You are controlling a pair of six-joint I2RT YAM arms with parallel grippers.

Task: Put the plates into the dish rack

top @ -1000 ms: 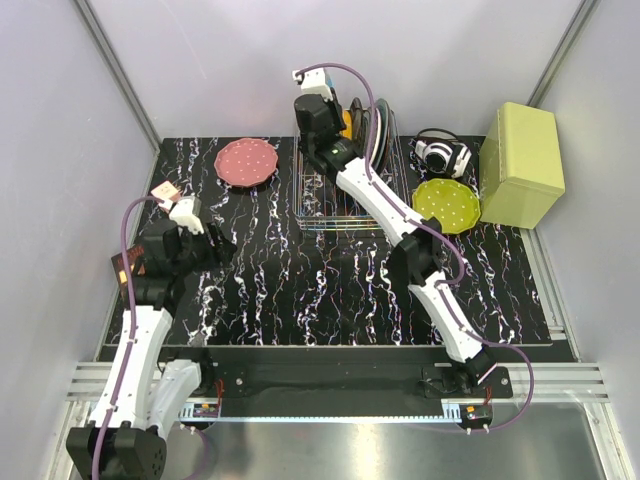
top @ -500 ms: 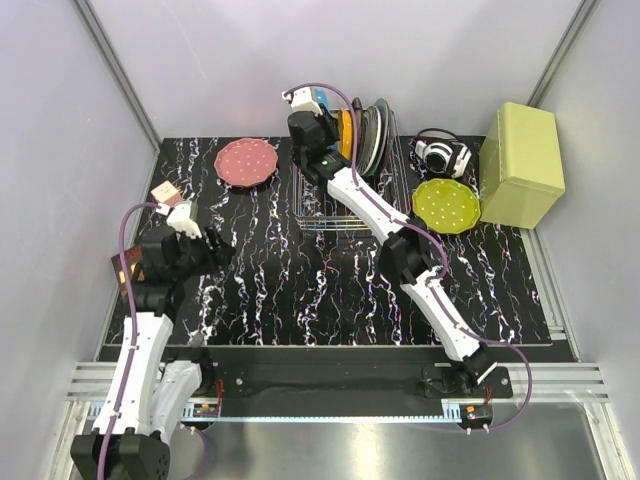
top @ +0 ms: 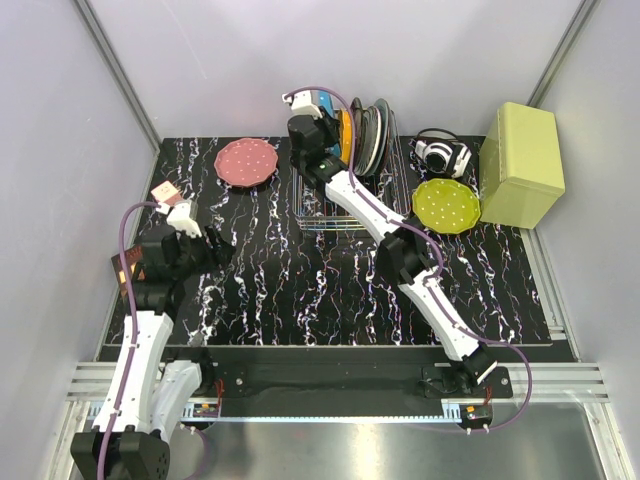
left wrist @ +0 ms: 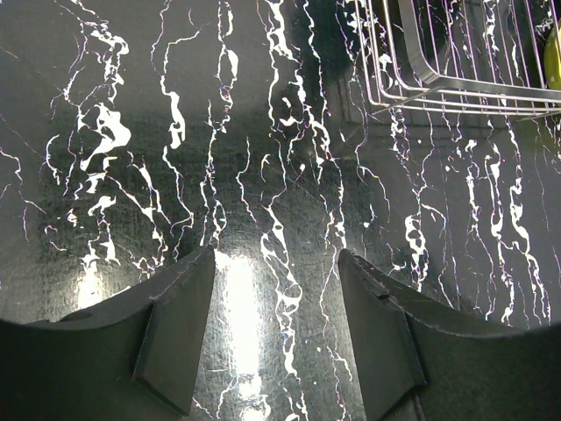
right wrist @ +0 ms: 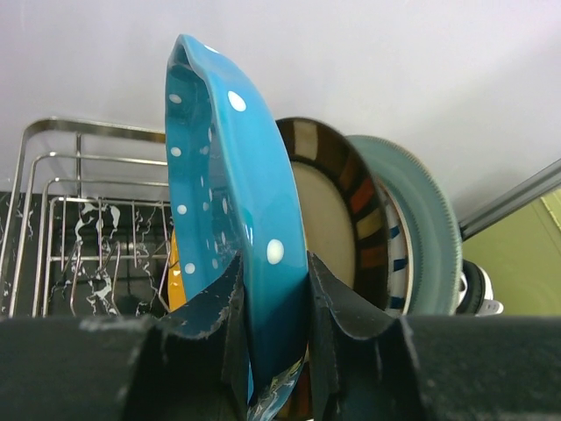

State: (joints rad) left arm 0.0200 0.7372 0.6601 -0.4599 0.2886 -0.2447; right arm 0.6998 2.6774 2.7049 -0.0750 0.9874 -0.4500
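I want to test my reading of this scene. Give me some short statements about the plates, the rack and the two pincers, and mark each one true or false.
1. The right pincer is closed on the blue plate, which it holds on edge. True.
2. The pink plate stands in the dish rack. False: it lies flat on the table, to the left of the rack.
3. The left pincer is open and holds nothing. True.
4. The yellow-green plate lies to the left of the rack. False: it lies on the table to the right of it.
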